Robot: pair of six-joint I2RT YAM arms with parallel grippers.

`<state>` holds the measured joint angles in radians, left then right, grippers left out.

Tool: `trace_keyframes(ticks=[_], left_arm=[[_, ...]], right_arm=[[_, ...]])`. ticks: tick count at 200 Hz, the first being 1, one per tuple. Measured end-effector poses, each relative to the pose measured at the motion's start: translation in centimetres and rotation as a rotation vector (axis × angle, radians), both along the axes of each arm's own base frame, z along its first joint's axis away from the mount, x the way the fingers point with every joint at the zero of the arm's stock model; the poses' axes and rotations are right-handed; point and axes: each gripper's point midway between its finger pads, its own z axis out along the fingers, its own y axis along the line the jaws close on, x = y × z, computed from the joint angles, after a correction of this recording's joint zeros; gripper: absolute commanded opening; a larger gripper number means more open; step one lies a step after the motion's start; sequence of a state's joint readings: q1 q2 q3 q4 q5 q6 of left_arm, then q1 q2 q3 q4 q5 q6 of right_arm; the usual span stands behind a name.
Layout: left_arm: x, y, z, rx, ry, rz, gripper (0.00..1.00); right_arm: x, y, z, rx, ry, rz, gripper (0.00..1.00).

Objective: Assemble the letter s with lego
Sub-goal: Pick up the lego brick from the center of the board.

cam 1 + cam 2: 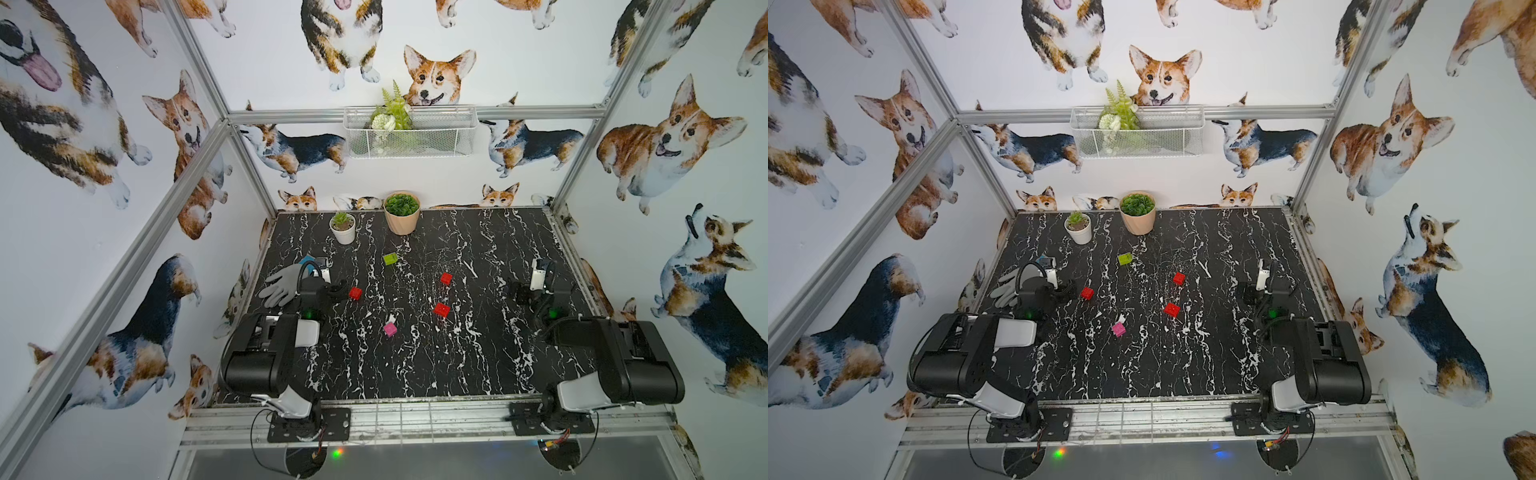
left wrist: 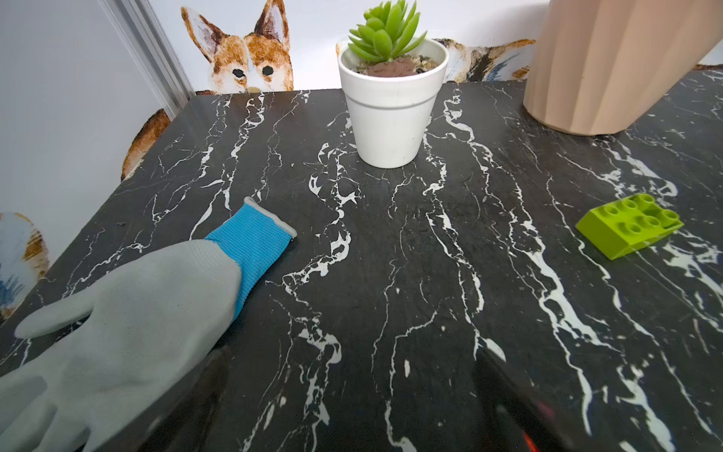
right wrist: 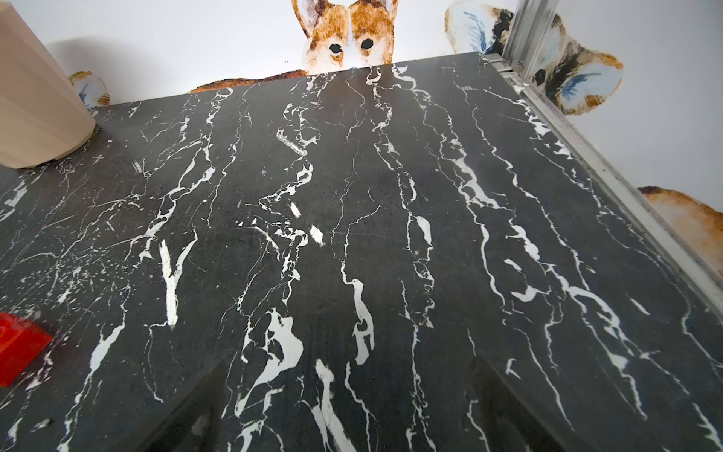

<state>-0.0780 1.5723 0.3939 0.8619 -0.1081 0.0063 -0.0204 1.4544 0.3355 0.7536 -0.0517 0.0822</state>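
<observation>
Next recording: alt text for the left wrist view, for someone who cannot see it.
A grey work glove with a blue cuff lies flat on a black, white-veined marble tabletop. Farther back stand a small white succulent pot and a ribbed peach pot; a lime green studded plastic brick lies apart from both.

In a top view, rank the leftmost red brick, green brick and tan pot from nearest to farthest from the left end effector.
From the left end effector:
1. Leftmost red brick, just to its right.
2. Green brick, farther back and right.
3. Tan pot, at the far back.
</observation>
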Motion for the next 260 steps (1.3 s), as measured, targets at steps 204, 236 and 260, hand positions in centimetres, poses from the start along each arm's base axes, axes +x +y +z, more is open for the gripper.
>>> trace_keyframes(ticks=[204,236,260], left_arm=[[0.4,0.0,2.0,-0.009,-0.015,-0.017,1.0],[0.3,-0.1,1.9,-0.01,-0.01,-0.021,1.0],[0.3,-0.1,1.9,-0.01,-0.01,-0.021,1.0]], right_arm=[[0.5,0.9,2.5,0.011,-0.044,0.056,1.0],[0.5,0.8,2.5,0.01,-0.039,0.052,1.0],[0.4,0.7,2.4,0.01,-0.035,0.05,1.0]])
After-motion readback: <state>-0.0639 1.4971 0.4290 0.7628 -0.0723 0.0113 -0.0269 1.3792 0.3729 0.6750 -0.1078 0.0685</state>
